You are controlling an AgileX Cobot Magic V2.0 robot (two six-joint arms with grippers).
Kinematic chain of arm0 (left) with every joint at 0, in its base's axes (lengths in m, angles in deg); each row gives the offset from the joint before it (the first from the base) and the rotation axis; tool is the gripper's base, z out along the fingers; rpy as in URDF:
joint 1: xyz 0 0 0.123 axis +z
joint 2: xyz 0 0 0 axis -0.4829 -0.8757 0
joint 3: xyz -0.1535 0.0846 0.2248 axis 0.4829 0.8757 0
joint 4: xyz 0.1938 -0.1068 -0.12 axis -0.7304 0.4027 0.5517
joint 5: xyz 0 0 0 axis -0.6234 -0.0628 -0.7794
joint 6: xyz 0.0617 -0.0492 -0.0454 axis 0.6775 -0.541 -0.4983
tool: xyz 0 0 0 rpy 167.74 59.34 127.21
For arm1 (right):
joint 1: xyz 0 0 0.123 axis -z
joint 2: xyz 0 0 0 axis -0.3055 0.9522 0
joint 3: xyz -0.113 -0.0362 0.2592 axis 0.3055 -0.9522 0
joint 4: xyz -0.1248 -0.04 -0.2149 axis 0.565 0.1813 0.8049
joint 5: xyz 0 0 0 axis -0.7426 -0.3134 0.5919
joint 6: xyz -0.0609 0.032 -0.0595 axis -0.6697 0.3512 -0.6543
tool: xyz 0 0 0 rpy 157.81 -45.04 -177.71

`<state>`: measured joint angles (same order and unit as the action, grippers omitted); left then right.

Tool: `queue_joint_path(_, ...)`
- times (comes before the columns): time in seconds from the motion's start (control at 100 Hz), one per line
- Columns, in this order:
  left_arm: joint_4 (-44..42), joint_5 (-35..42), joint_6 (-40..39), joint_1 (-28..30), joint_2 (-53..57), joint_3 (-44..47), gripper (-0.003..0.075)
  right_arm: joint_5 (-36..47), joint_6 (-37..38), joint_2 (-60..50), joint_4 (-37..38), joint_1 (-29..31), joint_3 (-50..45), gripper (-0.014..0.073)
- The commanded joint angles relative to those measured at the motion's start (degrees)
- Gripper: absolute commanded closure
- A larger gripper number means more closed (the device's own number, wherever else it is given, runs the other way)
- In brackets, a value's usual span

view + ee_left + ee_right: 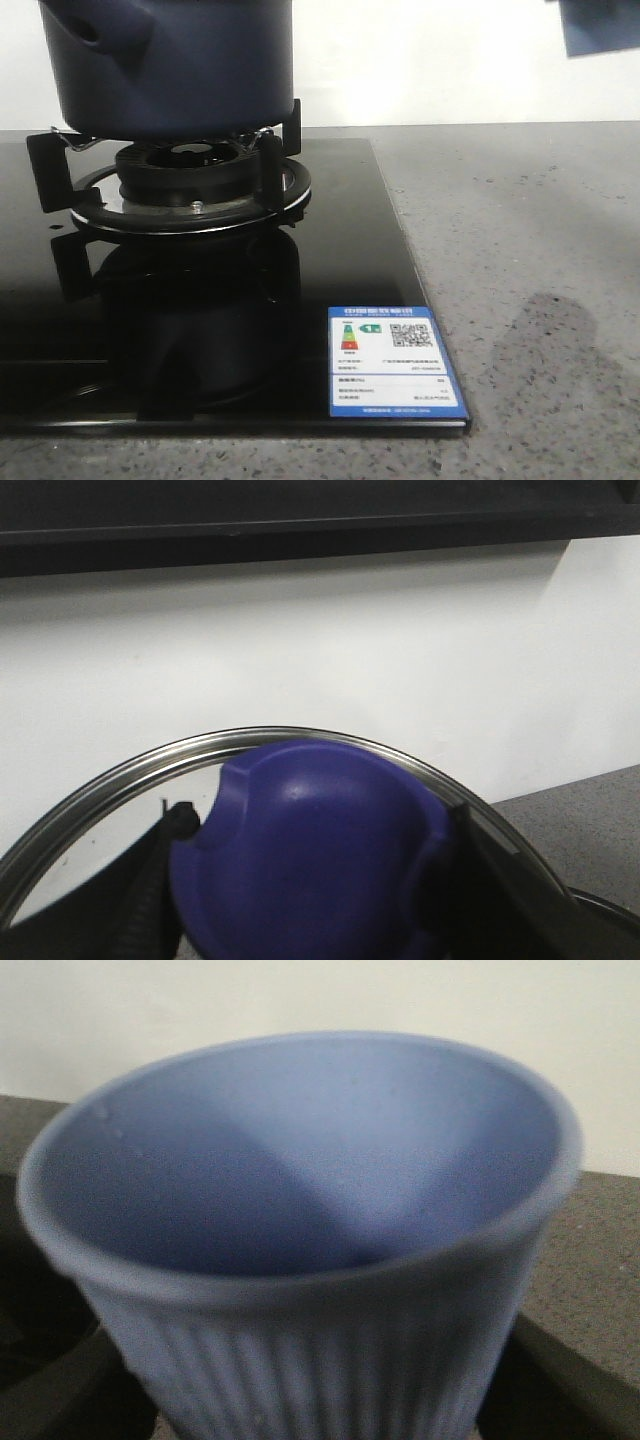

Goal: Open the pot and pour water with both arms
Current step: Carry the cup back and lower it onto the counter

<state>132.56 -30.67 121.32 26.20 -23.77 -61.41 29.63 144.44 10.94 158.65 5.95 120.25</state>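
The dark navy-blue pot (170, 70) stands on the gas burner (190, 170) at the back left, its top cut off by the frame. In the left wrist view my left gripper (315, 880) is shut on the blue knob (310, 830) of a glass lid with a metal rim (270, 737); the black fingers (150, 880) press both sides of the knob. My right gripper (315, 1390) is shut on a light blue ribbed cup (300, 1160), which looks empty inside. Neither gripper shows in the front view; a blue shape (600, 25) at its top right may be the cup.
The black glass stove top (350, 260) carries a blue and white energy label (395, 360) at its front right corner. Grey speckled counter (520, 250) lies to the right, with a darker patch (550, 330). A white wall stands behind.
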Motion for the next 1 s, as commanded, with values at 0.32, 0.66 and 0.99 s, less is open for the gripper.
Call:
queue_joint_path(0.32, 2.8, 1.6, -0.3, 0.3, 1.6, -2.3, 0.0446, 32.3, -11.5, 12.1, -10.1, 12.7, 1.2, 0.0244)
queue_joint_path(0.66, 2.8, 1.2, -0.3, 0.3, 1.6, -2.3, 0.0446, 48.5, -32.7, 23.4, -22.0, 16.3, 1.4, 0.0244)
queue_joint_path(0.99, 2.8, 1.2, -0.3, 0.3, 1.6, -2.3, 0.0446, 51.5, -32.7, 27.4, -22.4, 16.5, 1.4, 0.0244)
